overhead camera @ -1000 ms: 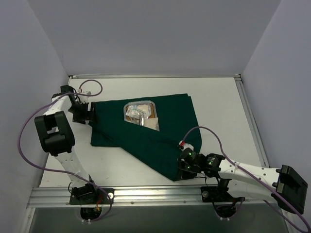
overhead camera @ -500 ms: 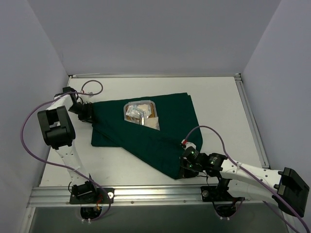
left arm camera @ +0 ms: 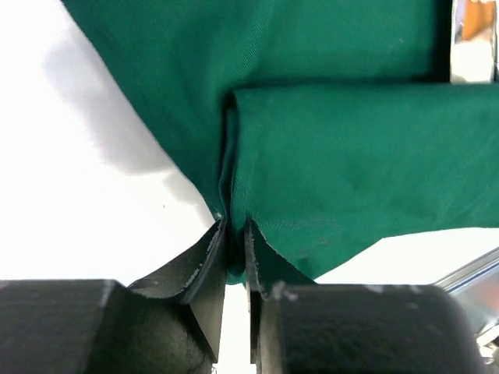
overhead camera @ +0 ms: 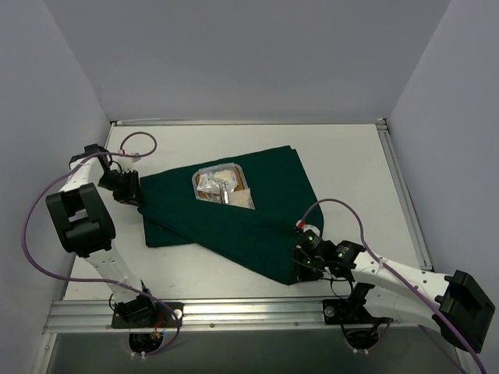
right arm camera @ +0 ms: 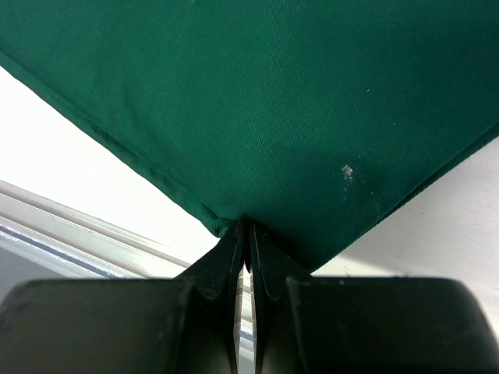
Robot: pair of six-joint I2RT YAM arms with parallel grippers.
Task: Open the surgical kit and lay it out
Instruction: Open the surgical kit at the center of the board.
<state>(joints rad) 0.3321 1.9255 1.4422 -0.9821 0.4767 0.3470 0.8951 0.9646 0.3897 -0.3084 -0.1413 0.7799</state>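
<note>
The surgical kit's dark green cloth (overhead camera: pixel 242 222) lies spread over the middle of the table. On it sits the steel tray (overhead camera: pixel 196 181) with white gauze and clear packets (overhead camera: pixel 222 187). My left gripper (overhead camera: pixel 139 196) is shut on the cloth's left corner; in the left wrist view a fold of green cloth (left arm camera: pixel 327 179) is pinched in the left gripper (left arm camera: pixel 234 234). At the near tip my right gripper (overhead camera: pixel 298 267) is shut on the cloth, and the right wrist view shows the cloth's corner (right arm camera: pixel 257 125) caught in the right gripper (right arm camera: pixel 245 230).
Grey walls close in the white table (overhead camera: pixel 351 164) on three sides. An aluminium rail (overhead camera: pixel 249 315) runs along the near edge and shows in the right wrist view as rail (right arm camera: pixel 70 226). A purple cable (overhead camera: pixel 132 144) loops by the left arm.
The left gripper has closed on the cloth's left corner and drawn it left. The right gripper, still shut on the near corner, has shifted slightly right, stretching the cloth.
</note>
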